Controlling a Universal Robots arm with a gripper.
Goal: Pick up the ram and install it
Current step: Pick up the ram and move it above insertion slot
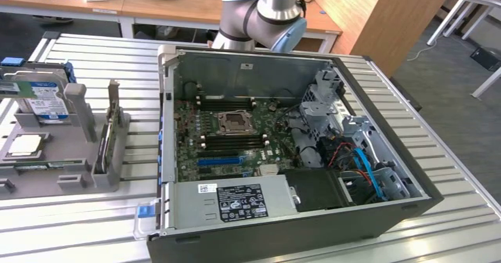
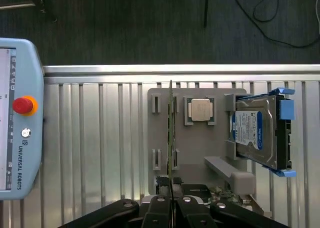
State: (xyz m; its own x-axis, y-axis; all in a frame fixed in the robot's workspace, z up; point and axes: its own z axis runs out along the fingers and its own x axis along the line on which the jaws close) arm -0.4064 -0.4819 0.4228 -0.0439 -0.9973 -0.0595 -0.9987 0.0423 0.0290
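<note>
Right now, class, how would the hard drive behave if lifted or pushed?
The hard drive looks rigid and probably heavy for its size: boxy metal body. Standing on edge in the tray, it might tip if pushed sideways.

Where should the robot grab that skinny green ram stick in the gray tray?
Pinch the ram by its two flat faces, about midway along, coming straight down from above. It stands on its long edge in the tray, thin top edge up, held by two holders, so the stretch between them is probably freest. The CPU sits close on one side.
</note>
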